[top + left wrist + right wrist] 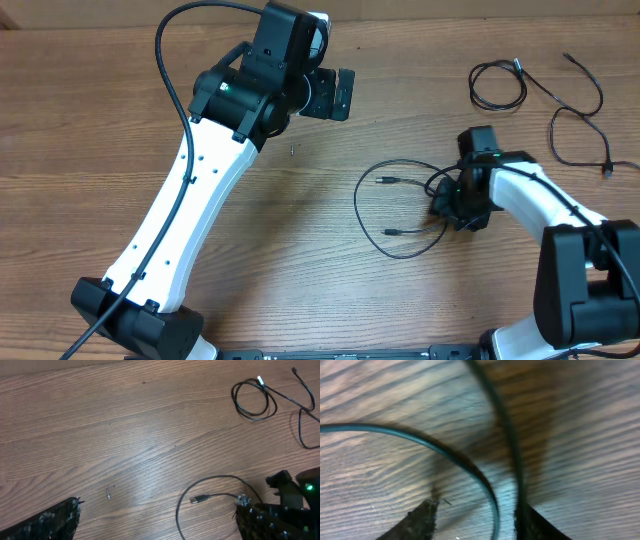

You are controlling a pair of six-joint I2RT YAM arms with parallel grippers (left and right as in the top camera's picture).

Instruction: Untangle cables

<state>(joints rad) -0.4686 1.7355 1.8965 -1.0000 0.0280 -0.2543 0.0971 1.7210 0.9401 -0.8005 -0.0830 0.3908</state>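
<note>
White arms (190, 200) (black joints (245, 95))

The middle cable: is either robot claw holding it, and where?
Not yet. The right gripper straddles two strands of the middle cable at its right end, but no firm pinch shows. The left gripper hangs open, empty.

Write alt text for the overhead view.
On a wooden table, the right gripper is down at one side of a loose black cable loop near the centre. The left gripper hangs apart from it near the top edge. Two more cables lie at the top right: a small coil and a long loose curve.
</note>
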